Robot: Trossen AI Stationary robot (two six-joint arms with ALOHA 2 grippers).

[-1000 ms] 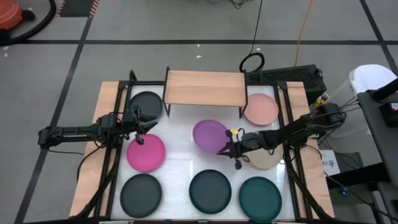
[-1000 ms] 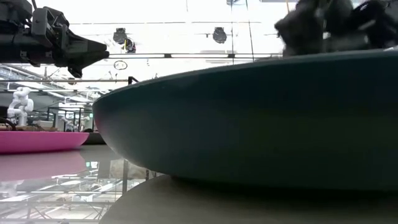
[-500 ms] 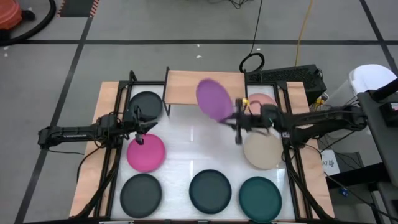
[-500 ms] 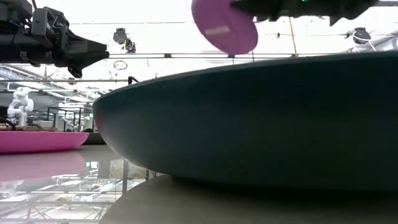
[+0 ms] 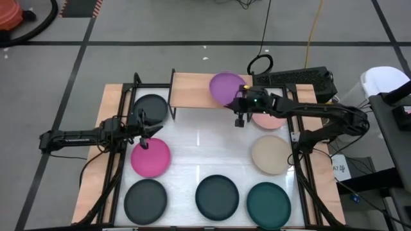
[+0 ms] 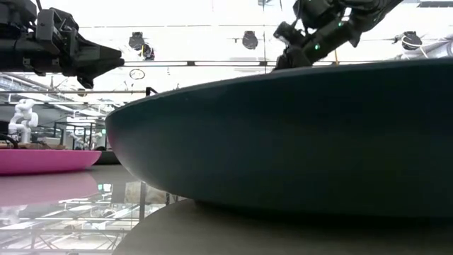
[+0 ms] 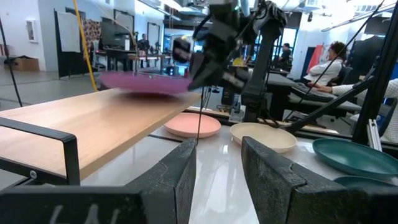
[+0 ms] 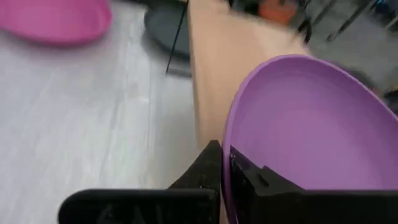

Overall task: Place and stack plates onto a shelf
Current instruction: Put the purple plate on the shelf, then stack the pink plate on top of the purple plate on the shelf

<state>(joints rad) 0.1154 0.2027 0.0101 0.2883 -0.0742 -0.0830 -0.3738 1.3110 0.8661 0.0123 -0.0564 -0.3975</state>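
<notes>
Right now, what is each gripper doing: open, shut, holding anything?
Left gripper: open, empty, near the magenta plate.
Right gripper: shut on the purple plate, over the shelf.

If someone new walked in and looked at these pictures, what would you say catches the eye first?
The purple plate, pinched at its rim by the right hand over the right end of the light-wood shelf. Next, the other plates lying on the white tabletop, with the magenta plate brightest, at left just below the waiting left hand.
</notes>
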